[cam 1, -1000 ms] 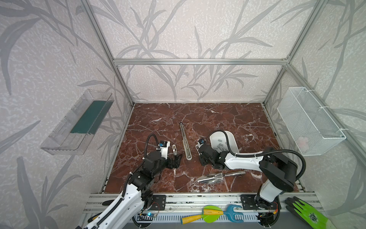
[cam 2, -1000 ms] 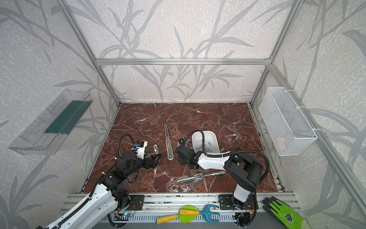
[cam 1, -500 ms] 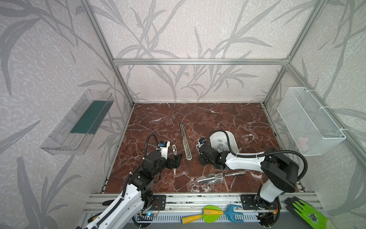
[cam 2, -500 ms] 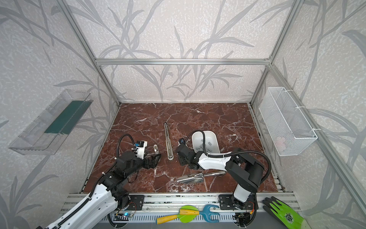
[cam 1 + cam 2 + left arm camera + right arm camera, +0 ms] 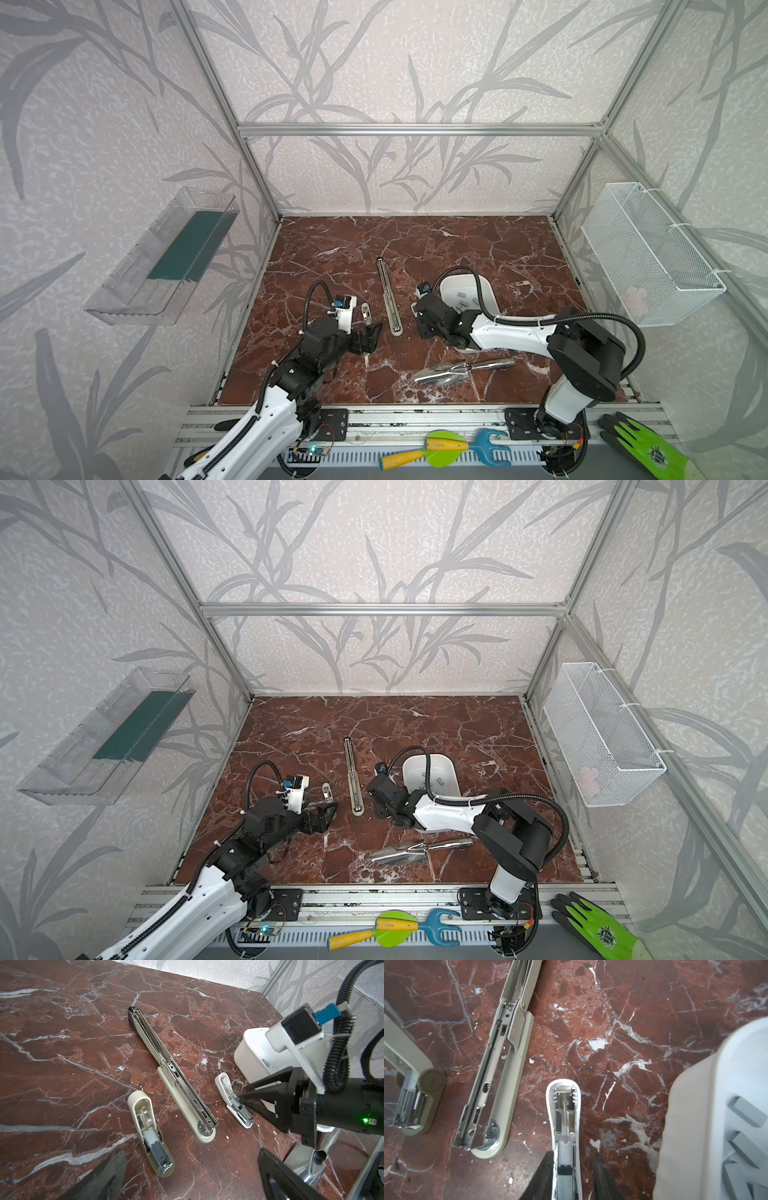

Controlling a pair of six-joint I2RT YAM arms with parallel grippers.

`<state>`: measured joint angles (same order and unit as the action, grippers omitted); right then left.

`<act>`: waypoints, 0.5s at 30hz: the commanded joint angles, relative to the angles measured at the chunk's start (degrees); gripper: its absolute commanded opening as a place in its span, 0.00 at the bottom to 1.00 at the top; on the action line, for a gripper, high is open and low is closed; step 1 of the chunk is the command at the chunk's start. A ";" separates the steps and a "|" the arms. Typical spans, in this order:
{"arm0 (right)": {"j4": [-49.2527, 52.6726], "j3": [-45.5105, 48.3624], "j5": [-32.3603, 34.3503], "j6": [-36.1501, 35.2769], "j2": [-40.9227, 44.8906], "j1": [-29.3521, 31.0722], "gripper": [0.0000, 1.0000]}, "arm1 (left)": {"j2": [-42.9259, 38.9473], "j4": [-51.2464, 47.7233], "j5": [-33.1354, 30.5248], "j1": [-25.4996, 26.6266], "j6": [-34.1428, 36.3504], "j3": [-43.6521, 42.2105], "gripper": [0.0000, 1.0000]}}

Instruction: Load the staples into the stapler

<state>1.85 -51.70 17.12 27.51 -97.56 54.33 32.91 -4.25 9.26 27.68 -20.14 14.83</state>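
Three staplers lie flipped open on the marble. They are a long beige stapler [image 5: 388,297] [image 5: 176,1082], a small beige one [image 5: 145,1124] [image 5: 365,312] and a small white one [image 5: 564,1105] [image 5: 225,1086]. Grey staples [image 5: 747,1111] [image 5: 460,296] lie in a white bin [image 5: 695,1115] [image 5: 494,303]. My right gripper [image 5: 572,1155] [image 5: 244,1093] [image 5: 419,320] straddles the white stapler's base. One finger touches its side and the other stands a little off, so the jaws are slightly open. My left gripper [image 5: 191,1176] [image 5: 371,337] is wide open and empty, just short of the small beige stapler.
A shiny metal trowel [image 5: 461,369] [image 5: 307,1159] lies near the front edge, below my right arm. A wire basket [image 5: 648,257] hangs on the right wall and a clear shelf [image 5: 162,262] on the left wall.
My right gripper's jaws have parted a little around the white stapler. My right arm has risen slightly; my left arm hasn't visibly shifted.
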 commanded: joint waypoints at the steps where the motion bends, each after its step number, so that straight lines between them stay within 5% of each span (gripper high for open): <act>1: 2.11 -1.09 0.88 0.35 -2.38 -0.42 0.31 | -0.43 1.00 -0.56 -0.12 -0.26 -0.69 0.99; 15: 1.81 3.22 0.08 2.62 -0.53 -0.38 0.23 | -0.47 0.95 -0.67 -0.13 -0.27 -0.74 0.99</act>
<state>1.96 -50.30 17.02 29.12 -99.09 54.15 32.91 -4.25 9.10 27.68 -20.14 14.83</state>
